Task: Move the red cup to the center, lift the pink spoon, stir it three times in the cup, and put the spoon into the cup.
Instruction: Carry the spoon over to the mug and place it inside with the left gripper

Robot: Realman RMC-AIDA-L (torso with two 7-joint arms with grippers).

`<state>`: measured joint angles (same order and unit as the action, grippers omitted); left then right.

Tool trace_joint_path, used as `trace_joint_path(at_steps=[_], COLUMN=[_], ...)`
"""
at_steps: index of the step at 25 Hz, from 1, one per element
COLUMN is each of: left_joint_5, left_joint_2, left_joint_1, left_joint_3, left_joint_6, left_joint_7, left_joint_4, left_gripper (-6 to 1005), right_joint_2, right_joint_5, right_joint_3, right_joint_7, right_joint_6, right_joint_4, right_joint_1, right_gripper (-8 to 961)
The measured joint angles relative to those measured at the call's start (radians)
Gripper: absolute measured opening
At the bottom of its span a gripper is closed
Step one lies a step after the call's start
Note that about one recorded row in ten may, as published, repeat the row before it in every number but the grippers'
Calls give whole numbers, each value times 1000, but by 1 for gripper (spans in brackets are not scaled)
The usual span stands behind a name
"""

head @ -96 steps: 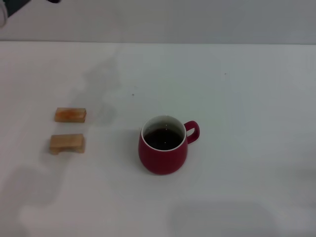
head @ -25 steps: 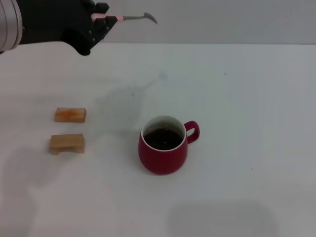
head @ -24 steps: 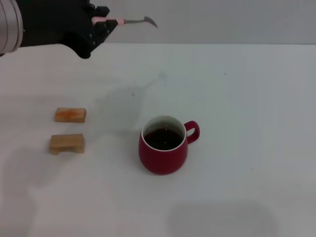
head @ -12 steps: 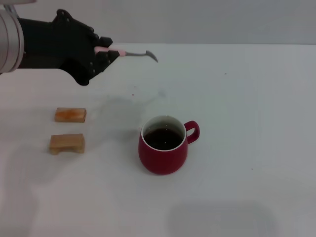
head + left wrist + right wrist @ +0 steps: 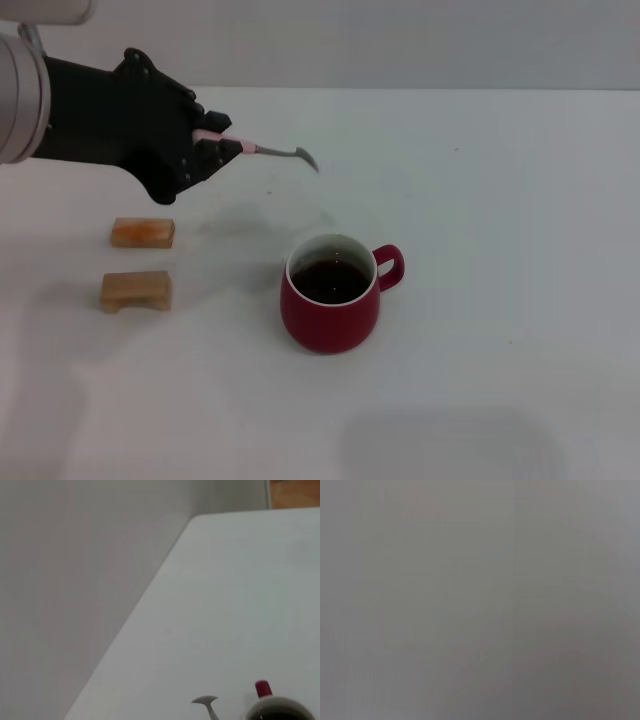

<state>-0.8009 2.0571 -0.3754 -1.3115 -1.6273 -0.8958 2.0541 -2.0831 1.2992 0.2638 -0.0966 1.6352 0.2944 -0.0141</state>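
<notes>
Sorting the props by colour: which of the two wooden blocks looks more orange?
The farther wooden block, the one closer to the left gripper, has the orange tint; the nearer wooden block is a paler tan.

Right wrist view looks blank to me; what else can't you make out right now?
- Right wrist view: plain grey, so the right end effector is unseen.
- Left wrist view: red cup cut off by the frame edge; pink spoon shows only its bowl.
- Head view: the left end effector hides the spoon handle's end.
</notes>
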Motion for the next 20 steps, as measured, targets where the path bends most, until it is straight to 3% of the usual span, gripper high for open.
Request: trace_joint_path(at_steps=[20], left_joint_5=[2], left_joint_2=[3], left_joint_1=[-54], left_joint_3=[-6], left_joint_6=[-149], left_joint_7=[8], left_joint_4=[2], left_gripper=[177], right_joint_2=[1], right_joint_5=[0], right_joint_3=[0], right_joint_7=[0], right_joint_6=[-20], right_joint_4=[0], right_joint_1=[-9], right_gripper=[690])
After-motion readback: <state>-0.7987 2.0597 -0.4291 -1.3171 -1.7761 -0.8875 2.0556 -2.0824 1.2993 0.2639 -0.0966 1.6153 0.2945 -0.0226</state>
